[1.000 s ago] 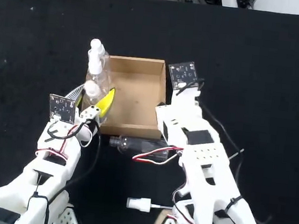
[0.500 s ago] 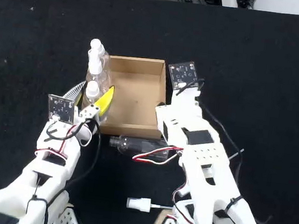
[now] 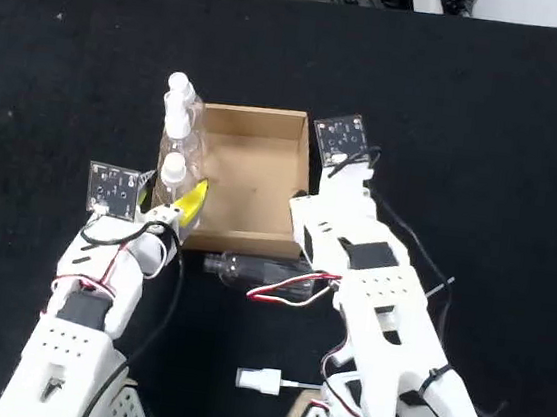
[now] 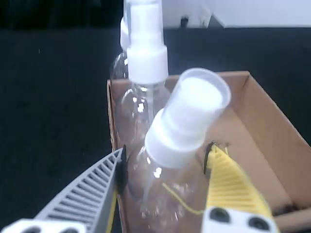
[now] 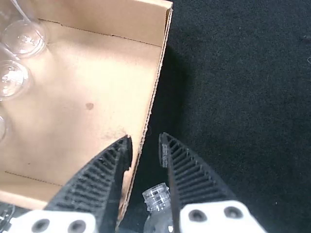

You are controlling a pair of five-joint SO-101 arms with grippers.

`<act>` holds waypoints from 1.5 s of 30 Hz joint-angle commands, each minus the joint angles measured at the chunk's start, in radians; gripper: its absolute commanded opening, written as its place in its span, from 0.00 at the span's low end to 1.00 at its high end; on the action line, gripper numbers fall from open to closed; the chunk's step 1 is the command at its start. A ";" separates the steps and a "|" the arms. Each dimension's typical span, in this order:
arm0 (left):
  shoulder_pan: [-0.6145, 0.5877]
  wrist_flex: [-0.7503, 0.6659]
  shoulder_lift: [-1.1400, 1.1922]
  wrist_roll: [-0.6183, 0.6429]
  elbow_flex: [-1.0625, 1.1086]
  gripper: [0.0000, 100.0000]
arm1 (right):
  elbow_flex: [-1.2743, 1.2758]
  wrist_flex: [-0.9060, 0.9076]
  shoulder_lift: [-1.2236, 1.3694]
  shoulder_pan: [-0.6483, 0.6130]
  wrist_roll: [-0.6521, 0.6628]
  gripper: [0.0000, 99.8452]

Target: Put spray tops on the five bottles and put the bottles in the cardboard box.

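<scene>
My left gripper [image 3: 169, 196] is part open around a capped bottle [image 4: 160, 194]; the grey finger [image 4: 92, 189] sits at the left wall of the cardboard box [image 3: 240, 239], the yellow finger [image 4: 228, 184] is at the bottle's other side from within the box, and the clear body fills the gap between them; this bottle stands at the box's near left corner, hard against the wall; two more capped bottles [image 3: 178, 107] line the same wall just beyond it, close together; from that row across to the right wall I see bare cardboard floor; just in front of the box an uncapped bottle [image 3: 247, 267] lies on its side along the front wall, and a loose spray top [image 3: 259, 378] lies nearer to me, well apart from it; my right gripper [image 5: 145, 143] is parted only narrowly, holding nothing, its two fingers straddling the top edge of the box's right wall near the front corner; the black table [image 3: 491, 112] stretches wide past that arm.
</scene>
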 commanded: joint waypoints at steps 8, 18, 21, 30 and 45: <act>-0.007 0.545 -0.249 0.005 -0.242 0.25 | -0.013 -0.031 -0.007 -0.012 0.011 0.08; -0.008 0.901 -0.247 0.005 -0.458 0.25 | -0.015 -0.031 -0.007 -0.012 0.011 0.08; -0.010 1.023 -0.247 0.005 -0.492 0.24 | -0.025 -0.021 -0.007 -0.011 0.009 0.08; -0.068 1.237 -0.256 -0.003 -0.631 0.24 | -0.156 0.186 -0.001 0.005 0.002 0.08; -0.085 1.175 -0.258 -0.075 -0.535 0.24 | -0.547 0.712 0.031 0.020 0.031 0.08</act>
